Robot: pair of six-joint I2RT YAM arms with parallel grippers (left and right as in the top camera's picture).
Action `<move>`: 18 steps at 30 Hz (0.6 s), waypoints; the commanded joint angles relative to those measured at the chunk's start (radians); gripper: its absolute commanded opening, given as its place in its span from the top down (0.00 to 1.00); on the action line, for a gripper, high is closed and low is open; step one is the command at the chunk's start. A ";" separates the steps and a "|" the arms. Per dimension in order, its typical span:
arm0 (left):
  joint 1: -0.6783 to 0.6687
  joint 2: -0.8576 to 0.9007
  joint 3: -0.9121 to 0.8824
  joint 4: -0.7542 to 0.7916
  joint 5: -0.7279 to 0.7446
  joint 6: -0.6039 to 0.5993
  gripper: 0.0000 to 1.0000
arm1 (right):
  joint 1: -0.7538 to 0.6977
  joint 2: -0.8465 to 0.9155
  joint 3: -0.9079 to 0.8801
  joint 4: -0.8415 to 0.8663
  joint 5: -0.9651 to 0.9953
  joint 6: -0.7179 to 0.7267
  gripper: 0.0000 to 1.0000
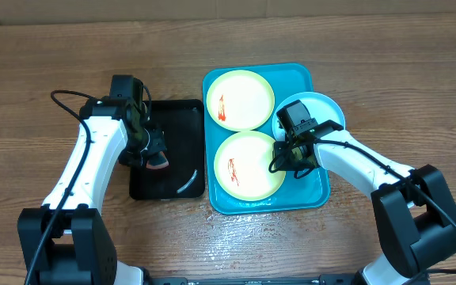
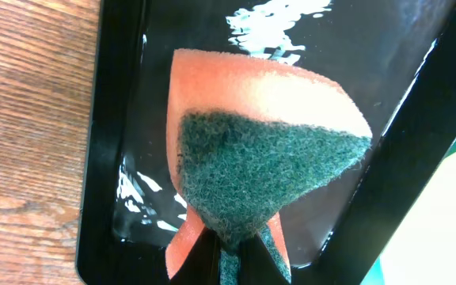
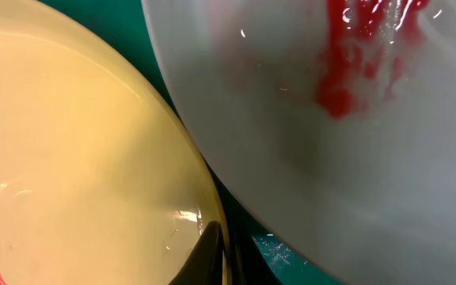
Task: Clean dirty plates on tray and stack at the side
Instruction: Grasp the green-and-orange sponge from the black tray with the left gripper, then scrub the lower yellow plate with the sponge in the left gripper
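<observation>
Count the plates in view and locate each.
3. On the turquoise tray: one yellow-green plate at the far end, a second yellow-green plate at the near end, a light blue plate overhanging the right edge, partly under the right arm. Stacked ones could be hidden.

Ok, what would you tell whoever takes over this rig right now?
Left gripper: shut on the sponge, over the black tray.
Right gripper: shut at the near yellow plate rim; grip unclear.
Plates: it and the far yellow plate lie in the turquoise tray; the blue plate sits at its right edge.
Done: nothing cleaned or stacked; all three show red smears.
Left: scrub each, stack beside the tray.
</observation>
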 commanded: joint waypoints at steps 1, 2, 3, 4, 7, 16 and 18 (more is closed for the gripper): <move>-0.006 -0.012 0.023 0.003 -0.027 0.024 0.96 | -0.009 0.005 -0.002 -0.004 0.091 0.019 0.96; -0.010 -0.010 0.023 0.005 -0.029 0.024 0.96 | -0.009 0.005 -0.002 -0.004 0.091 0.019 0.96; -0.014 -0.009 0.023 0.008 -0.031 0.024 0.96 | -0.009 0.005 -0.002 -0.003 0.091 0.019 0.96; -0.020 -0.006 0.023 0.010 -0.033 0.024 0.96 | -0.009 0.005 -0.002 -0.004 0.091 0.019 0.96; -0.045 -0.004 0.023 0.012 -0.033 0.023 0.96 | -0.009 0.005 -0.002 -0.004 0.091 0.019 0.96; -0.213 -0.004 0.101 0.006 -0.012 -0.043 0.96 | -0.009 0.005 -0.002 -0.003 0.091 0.019 0.96; -0.260 -0.003 0.101 0.040 0.014 -0.084 0.96 | -0.009 0.005 -0.002 -0.004 0.090 0.019 0.96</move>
